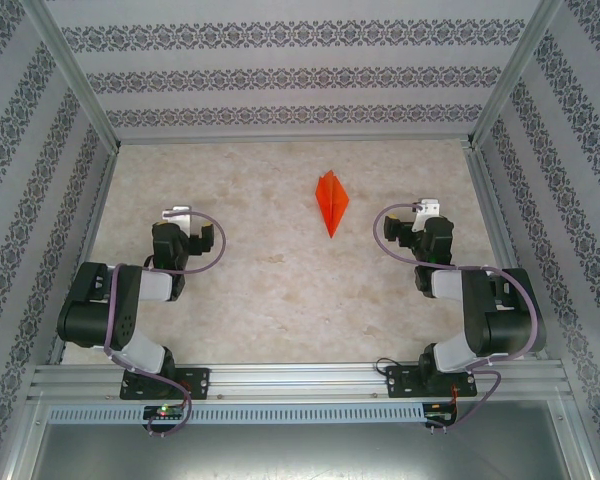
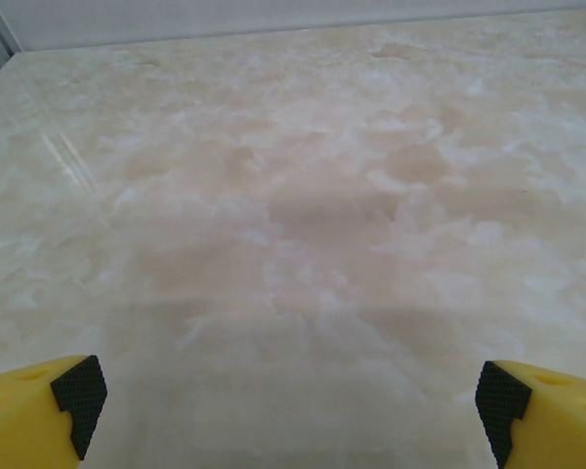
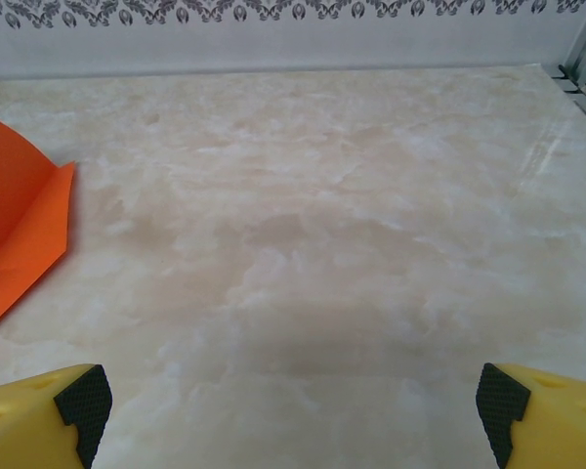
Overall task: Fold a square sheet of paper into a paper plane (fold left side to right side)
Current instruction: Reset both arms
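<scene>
Marbled beige table [image 1: 280, 300], one orange paper plane [image 1: 331, 202], two arms [image 1: 110, 310], left fingers [image 2: 39, 415] and right fingers [image 3: 39, 410] spread wide, empty.

Bright, even, diffuse light falls from above, so the overhead view holds no hard shadows. The arms [image 1: 110, 310] leave only faint, soft-edged darkening on the marble-patterned tabletop [image 1: 280, 300]. That view is slightly soft, and its wallpaper bands [image 1: 300, 78] lose detail towards the corners. The paper plane [image 1: 331, 203] reads as saturated orange with a darker centre crease. In the left wrist view 2 thin glare streaks [image 2: 63, 156] cross the tabletop at the upper left, and the right wrist view has similar streaks at the upper right. Both wrist views show a broad, dim shadow band ahead of the yellow fingers [image 2: 39, 415], whose black pad texture stays legible.
</scene>
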